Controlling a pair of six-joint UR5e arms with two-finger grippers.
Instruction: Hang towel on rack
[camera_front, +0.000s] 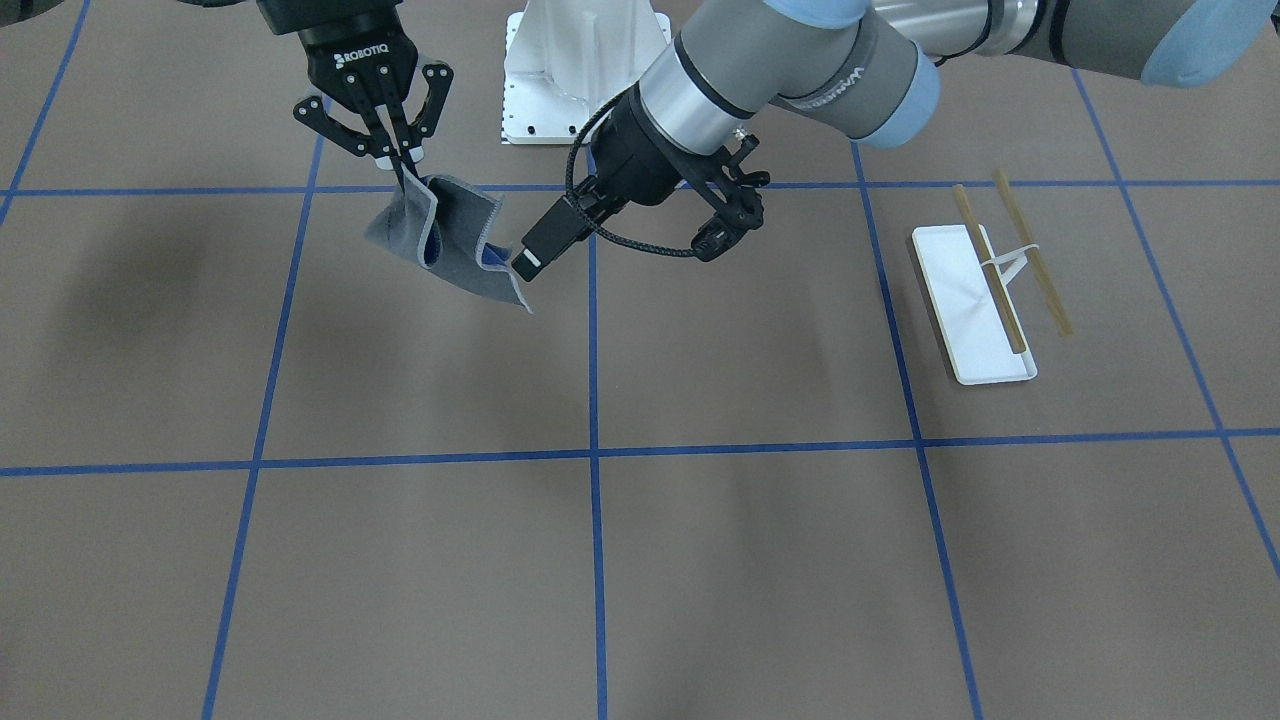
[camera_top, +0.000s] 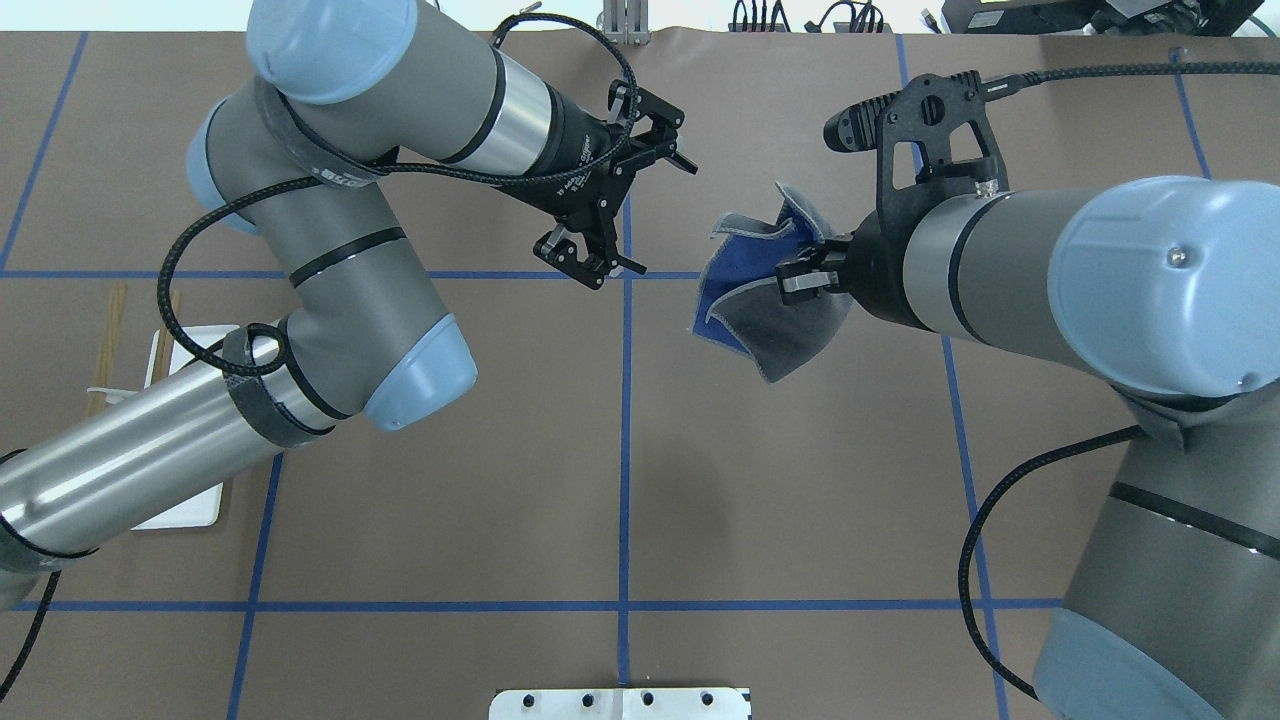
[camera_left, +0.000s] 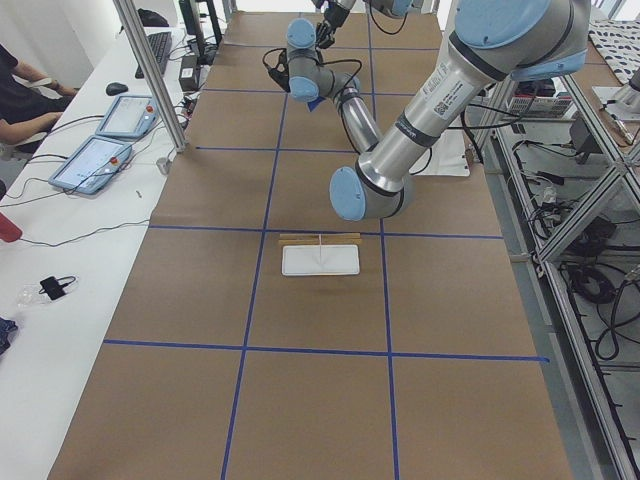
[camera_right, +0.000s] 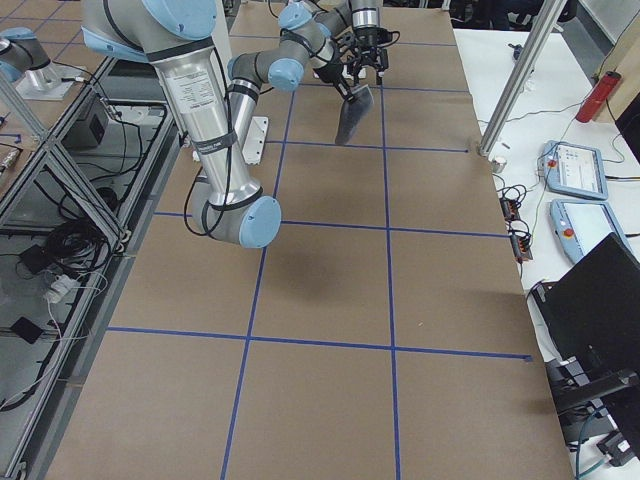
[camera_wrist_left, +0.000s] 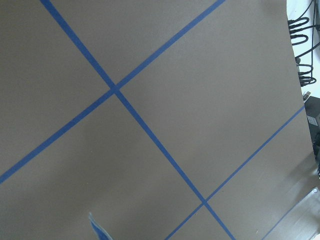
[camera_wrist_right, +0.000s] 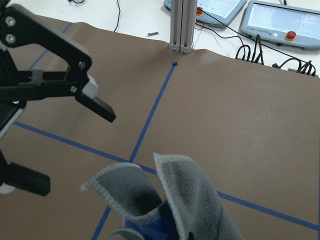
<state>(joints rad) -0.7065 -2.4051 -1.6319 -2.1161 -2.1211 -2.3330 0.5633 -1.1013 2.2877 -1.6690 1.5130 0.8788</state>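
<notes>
My right hand sits at the upper left of the front-facing view, its fingers pinched narrow on one corner of the towel. The cloth hangs from that pinch, just below and to the right of the hand in that frame. It is folded loosely on itself, grey outside with blue showing in the fold. From the right side view it looks lifted off the tabletop.

My left hand is at upper centre with its jaws spread wide, gripping nothing. In the overhead view it is near the towel's free edge, with a gap between them.

The rack stands at the right of the front-facing frame, well apart from the towel.
</notes>
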